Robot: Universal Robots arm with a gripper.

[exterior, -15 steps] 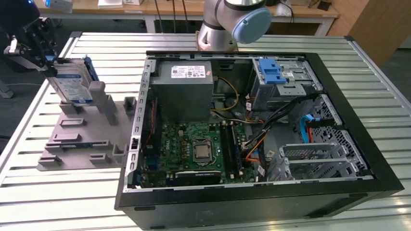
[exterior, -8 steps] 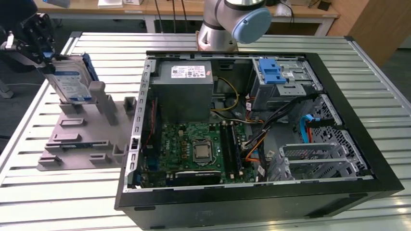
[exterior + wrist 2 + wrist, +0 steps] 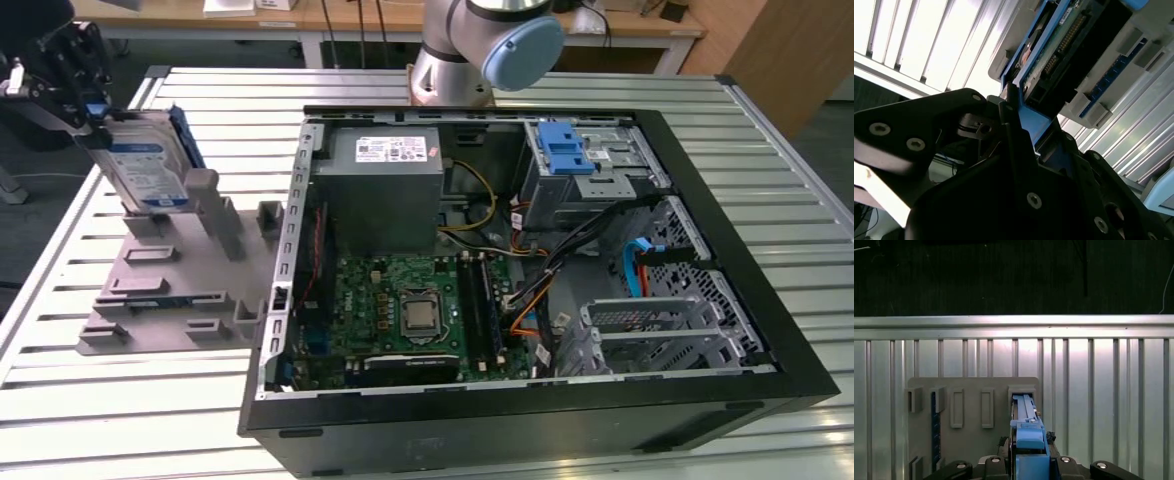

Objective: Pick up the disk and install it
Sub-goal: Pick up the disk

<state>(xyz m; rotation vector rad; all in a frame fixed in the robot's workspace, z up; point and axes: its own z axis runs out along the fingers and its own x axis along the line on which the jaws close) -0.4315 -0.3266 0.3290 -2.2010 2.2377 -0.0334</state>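
One gripper [image 3: 91, 118], fingers clamped on the blue-railed upper end of one disk [image 3: 144, 165]. The disk stands on end, long axis near vertical and slightly tilted, running straight away from the fingertips. Its lower end sits at a slot of one grey holder [image 3: 160, 290], and its labelled face is turned toward the exterior camera. In the first wrist view the disk [image 3: 1026, 422] is seen edge-on between the fingers. One open computer case [image 3: 747, 210] lies well apart from the gripper, beside the holder.
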